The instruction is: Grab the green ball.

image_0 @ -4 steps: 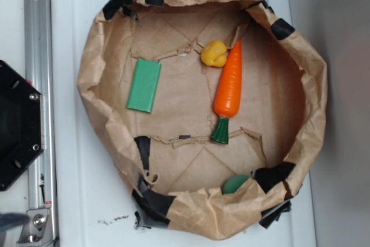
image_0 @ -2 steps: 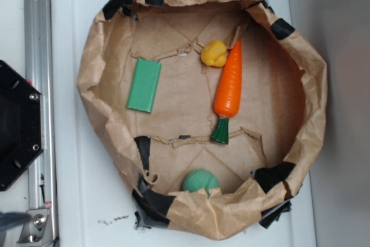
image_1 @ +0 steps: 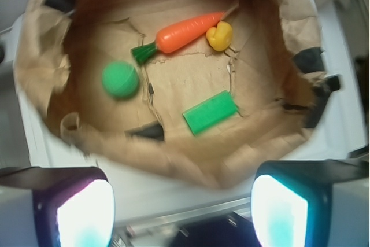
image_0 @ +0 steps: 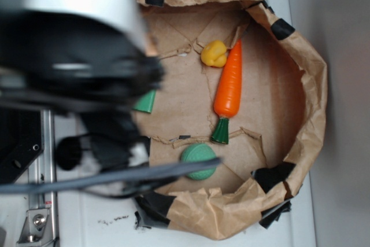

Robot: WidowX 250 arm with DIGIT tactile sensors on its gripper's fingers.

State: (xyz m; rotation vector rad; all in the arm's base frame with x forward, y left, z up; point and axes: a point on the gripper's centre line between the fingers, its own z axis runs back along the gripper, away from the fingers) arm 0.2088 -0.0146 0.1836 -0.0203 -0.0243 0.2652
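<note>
Green ball (image_0: 199,162) (image_1: 120,79) lies loose inside the paper bag (image_0: 300,73) beside the carrot's (image_0: 229,88) leafy end, while the gripper (image_1: 182,209) hovers outside the rim with jaws spread and empty, so approach and descent come next.

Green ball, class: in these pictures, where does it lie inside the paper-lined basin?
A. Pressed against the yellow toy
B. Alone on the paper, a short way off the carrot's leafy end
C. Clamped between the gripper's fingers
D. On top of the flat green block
B. The green ball rests by itself on the brown paper, near the carrot at its dark green top but apart from it, and far from the open gripper.
</note>
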